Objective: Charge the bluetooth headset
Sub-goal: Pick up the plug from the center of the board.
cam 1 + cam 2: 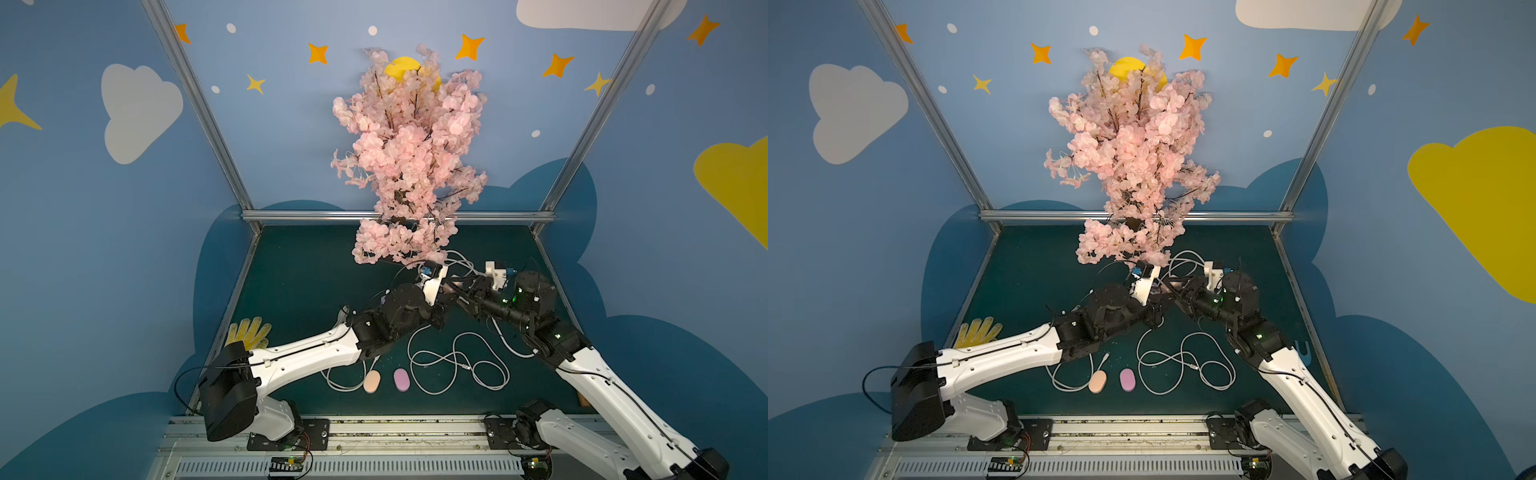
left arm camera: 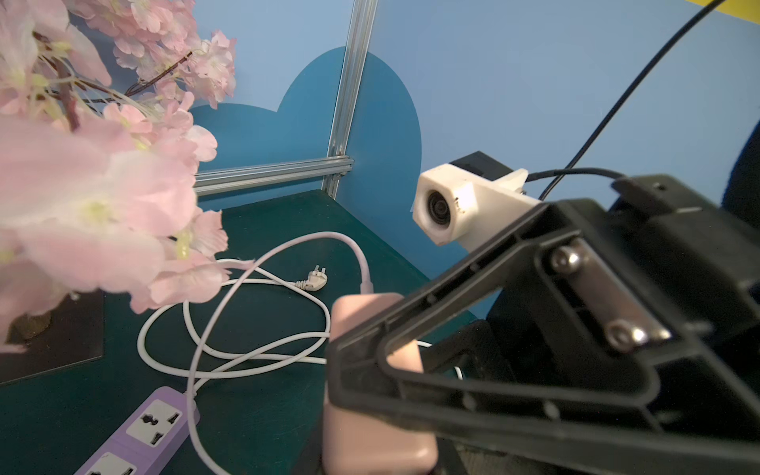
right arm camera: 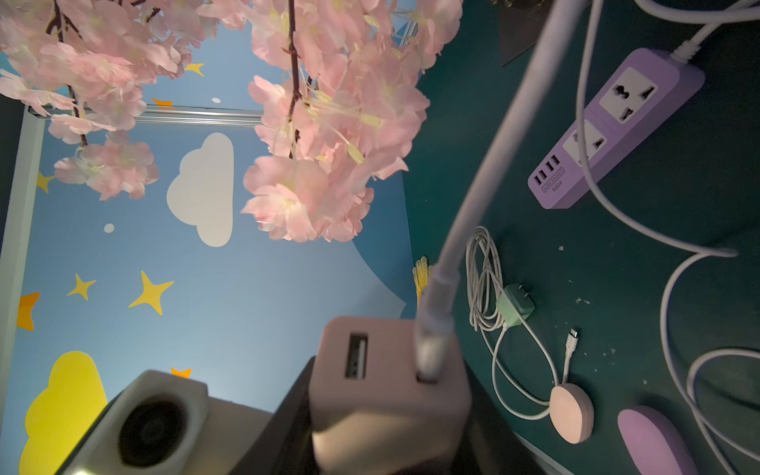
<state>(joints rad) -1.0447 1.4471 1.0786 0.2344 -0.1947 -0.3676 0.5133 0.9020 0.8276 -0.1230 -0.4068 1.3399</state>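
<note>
**Adapter hanging between both grippers**

The peach case (image 1: 371,381) and purple case (image 1: 402,379) are lying side by side near the mat's (image 1: 299,282) front edge. Farther back, the pink adapter (image 3: 386,395), with a white cable (image 3: 506,144) plugged in, is hanging between the left gripper (image 1: 444,302) and right gripper (image 1: 459,291). Which jaws are clamping it, I cannot tell.
</note>
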